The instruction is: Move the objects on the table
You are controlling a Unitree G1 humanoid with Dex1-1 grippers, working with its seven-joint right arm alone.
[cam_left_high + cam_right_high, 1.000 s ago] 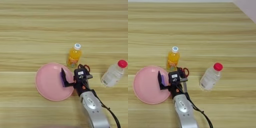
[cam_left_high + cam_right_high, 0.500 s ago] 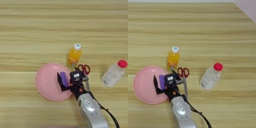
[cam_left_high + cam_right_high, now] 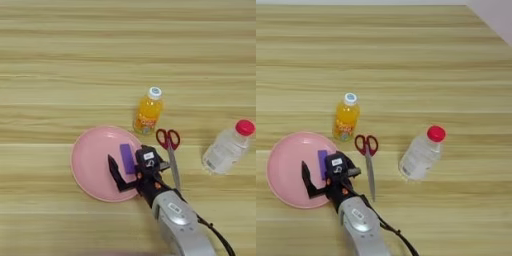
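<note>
The wooden table [image 3: 60,60] spreads wide and striped on every side of the right gripper [image 3: 129,167], which sits low and centre at the end of the silver forearm [image 3: 180,227] rising from the bottom edge.

The round pink plate [image 3: 92,162] lies directly under and to the left of the gripper, whose black fingers reach in over its right half.

The clear plastic bottle with red cap [image 3: 421,152] is well off to the gripper's right, standing upright on the table with its cap pointing up.

The orange juice bottle [image 3: 148,111] stands upright beyond the gripper, a little to its right, just past the plate's far right rim.

The red-handled scissors [image 3: 368,160] lie just to the gripper's right, beside the wrist, handles away from the robot and closed blades pointing back toward it, running alongside the forearm.

The small flat purple rectangle [image 3: 127,158] lies on the plate's right part, in the gap of the gripper. The gripper's fingers stand apart: one black finger [image 3: 115,175] slants over the plate to the left of the purple piece, while the other side, by the gripper's black body, is to the piece's right. I cannot tell whether either touches it.
</note>
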